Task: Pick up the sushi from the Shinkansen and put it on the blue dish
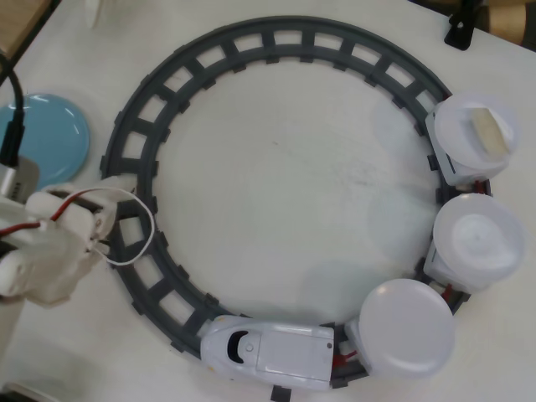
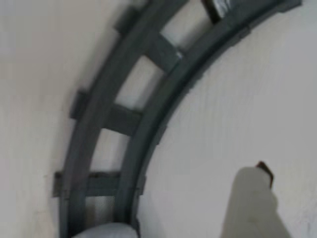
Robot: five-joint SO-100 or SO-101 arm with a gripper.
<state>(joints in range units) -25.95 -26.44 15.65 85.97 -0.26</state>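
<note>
In the overhead view the white Shinkansen [image 1: 268, 347] stands on the track at the bottom, nose to the left. Its three cars with round white plates curve up the right side. The cream-beige sushi [image 1: 488, 131] lies on the rearmost plate [image 1: 469, 138] at the upper right. The light blue dish [image 1: 50, 134] lies on the table at the left, outside the track. My white gripper [image 1: 113, 213] hovers over the left part of the track, just below the dish and far from the sushi. The wrist view shows one blurred finger [image 2: 252, 198] over bare table and holds nothing; the jaw gap is unclear.
The grey circular track [image 1: 276, 38] fills most of the white table; its curve also shows in the wrist view [image 2: 124, 124]. A white wire loop [image 1: 138, 226] hangs off the arm over the track. A black clamp [image 1: 462, 29] stands at the top right edge.
</note>
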